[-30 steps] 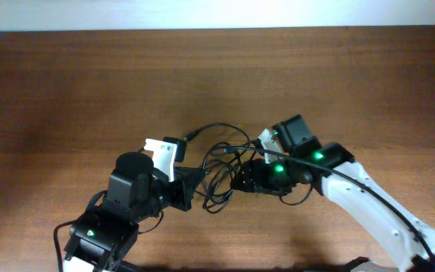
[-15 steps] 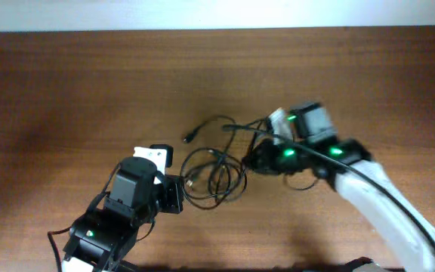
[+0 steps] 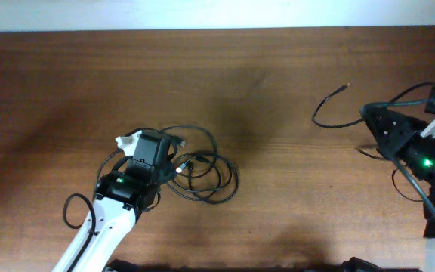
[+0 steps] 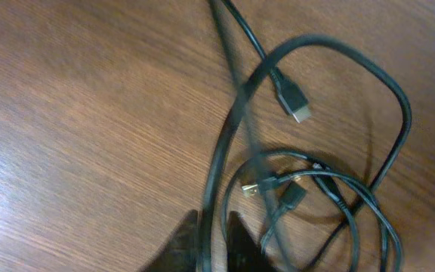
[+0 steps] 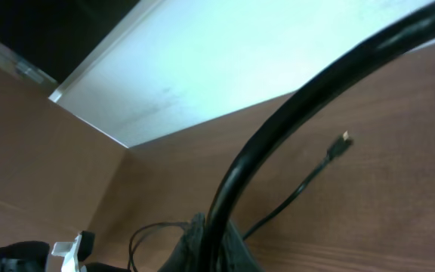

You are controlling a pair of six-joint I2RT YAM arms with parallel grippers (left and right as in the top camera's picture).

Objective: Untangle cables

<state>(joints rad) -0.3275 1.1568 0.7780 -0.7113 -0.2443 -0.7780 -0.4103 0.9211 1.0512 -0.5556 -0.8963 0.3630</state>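
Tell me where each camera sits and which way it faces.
Overhead: above the table, looking down; shows the left gripper at the cable bundle and the right gripper holding a separate cable.
Left wrist: behind the left gripper, facing down at the cable bundle; the gripper pinches a strand at bottom.
Right wrist: behind the right gripper, facing low across the table toward the white wall; the gripper shows at bottom.
Shared: overhead and right wrist both show the separate cable's plug.
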